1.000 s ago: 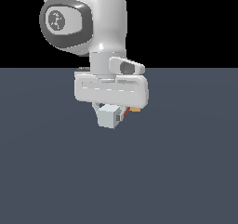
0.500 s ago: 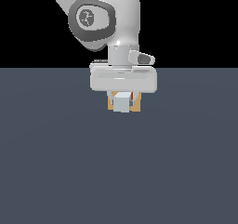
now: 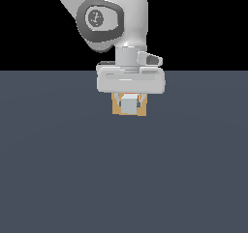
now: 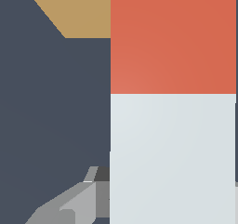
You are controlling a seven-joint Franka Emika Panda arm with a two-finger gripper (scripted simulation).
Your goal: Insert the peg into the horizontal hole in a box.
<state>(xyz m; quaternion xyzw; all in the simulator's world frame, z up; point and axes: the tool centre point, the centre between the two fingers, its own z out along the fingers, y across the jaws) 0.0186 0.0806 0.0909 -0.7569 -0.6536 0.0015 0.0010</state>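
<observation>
In the exterior view my gripper [image 3: 129,103] is shut on the peg [image 3: 129,105], and the peg's pale grey end faces the camera. The tan box [image 3: 116,109] stands right behind the peg, showing only as a frame around it. The horizontal hole is hidden behind the peg. In the wrist view the peg [image 4: 173,125] fills much of the picture, grey-white half near the wrist and red-orange half beyond. A corner of the box [image 4: 79,11] shows past the red half. One grey finger [image 4: 69,209] lies beside the grey-white half. Whether the red end touches the box I cannot tell.
The dark blue-grey floor [image 3: 58,179] spreads flat around the box. The white arm [image 3: 121,24] rises above the gripper against a black background.
The gripper with the peg has moved toward the exterior view's right and farther back. The wrist has turned, so the peg's grey end now faces the camera squarely in front of the box.
</observation>
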